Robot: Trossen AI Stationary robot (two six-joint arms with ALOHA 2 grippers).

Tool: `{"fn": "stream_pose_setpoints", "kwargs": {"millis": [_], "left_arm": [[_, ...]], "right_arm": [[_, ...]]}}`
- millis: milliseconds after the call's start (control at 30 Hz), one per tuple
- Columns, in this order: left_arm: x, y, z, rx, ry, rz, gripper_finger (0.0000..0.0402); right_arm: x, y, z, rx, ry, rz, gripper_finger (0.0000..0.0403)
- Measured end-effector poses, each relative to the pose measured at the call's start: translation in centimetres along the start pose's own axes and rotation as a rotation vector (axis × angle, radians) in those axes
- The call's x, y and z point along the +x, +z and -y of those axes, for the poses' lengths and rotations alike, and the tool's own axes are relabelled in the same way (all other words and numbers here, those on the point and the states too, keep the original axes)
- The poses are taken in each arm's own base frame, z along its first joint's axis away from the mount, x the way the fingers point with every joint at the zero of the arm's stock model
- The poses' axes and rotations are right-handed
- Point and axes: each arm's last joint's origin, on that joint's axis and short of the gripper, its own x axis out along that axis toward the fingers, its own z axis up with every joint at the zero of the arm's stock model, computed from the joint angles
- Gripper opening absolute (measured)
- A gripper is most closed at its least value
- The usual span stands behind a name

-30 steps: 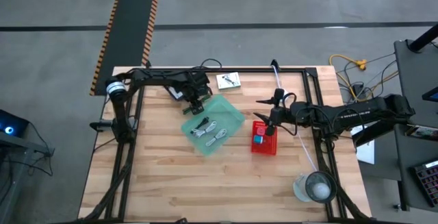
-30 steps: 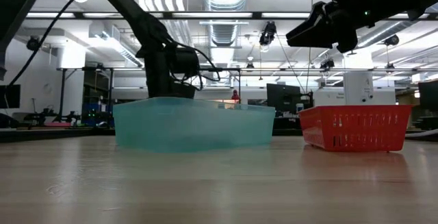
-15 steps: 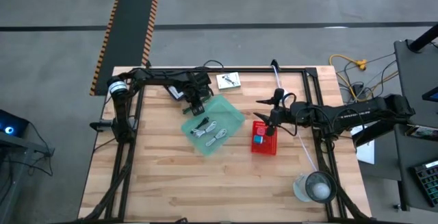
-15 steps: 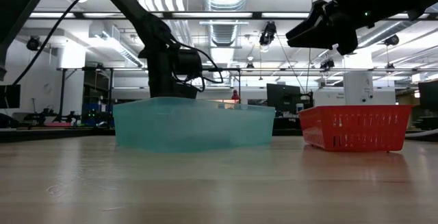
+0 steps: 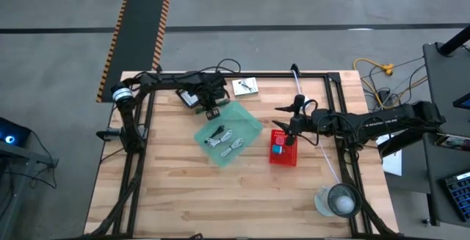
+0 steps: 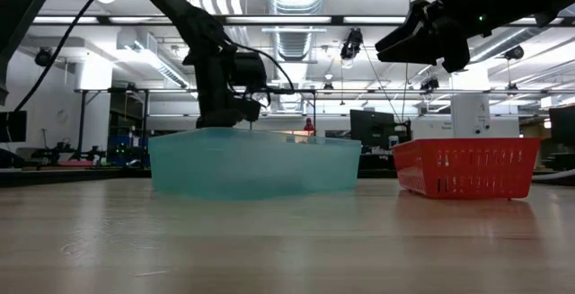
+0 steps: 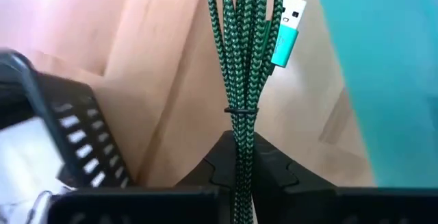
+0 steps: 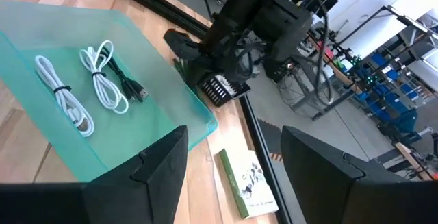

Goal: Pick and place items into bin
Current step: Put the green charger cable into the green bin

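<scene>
My left gripper (image 7: pixel 241 157) is pinched tight on a bundled green braided cable (image 7: pixel 241 53) with a teal plug, gripping it at the folded end just below its thin tie so the loops hang together rather than splaying. In the high view this gripper (image 5: pixel 214 111) sits at the 11 o'clock corner of the translucent teal plastic bin (image 5: pixel 250 122), right at its rim, so I judge the cable is lifted off the wooden tabletop (image 5: pixel 183 181) and only needs carrying toward 5 o'clock to be over the bin. Inside the bin lie two white coiled cables (image 8: pixel 61 90) and a short dark cable (image 8: pixel 130 85), spread flat on the floor of it.

My right gripper (image 5: pixel 288 133) hangs spread and empty above the red mesh plastic basket (image 5: pixel 283 152), at 3 o'clock from the bin, well apart from my left arm so the two do not cross. A small white printed booklet (image 5: pixel 245 86) lies at 12 o'clock of the bin.
</scene>
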Motion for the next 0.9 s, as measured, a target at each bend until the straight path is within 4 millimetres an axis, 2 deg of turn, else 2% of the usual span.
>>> {"fn": "stream_pose_setpoints", "kwargs": {"millis": [200,467,600,900], "left_arm": [[-2.4,0.5,0.0,-0.026,0.004,0.064,0.0005],[-6.2,-0.1,0.6,-0.083,0.002,0.166,0.0003],[-7.6,-0.1,2.3,-0.047,-0.05,0.216,0.0003],[-8.0,0.5,7.4,0.057,-0.125,0.285,0.0003]], "right_arm": [[0.0,0.0,0.0,0.0,0.0,0.0,0.0219],[-0.2,0.1,0.3,0.005,-0.037,-0.01,0.0219],[-0.3,0.1,0.5,0.01,-0.076,-0.025,0.0219],[-0.4,0.1,0.6,0.016,-0.082,-0.02,0.0219]]}}
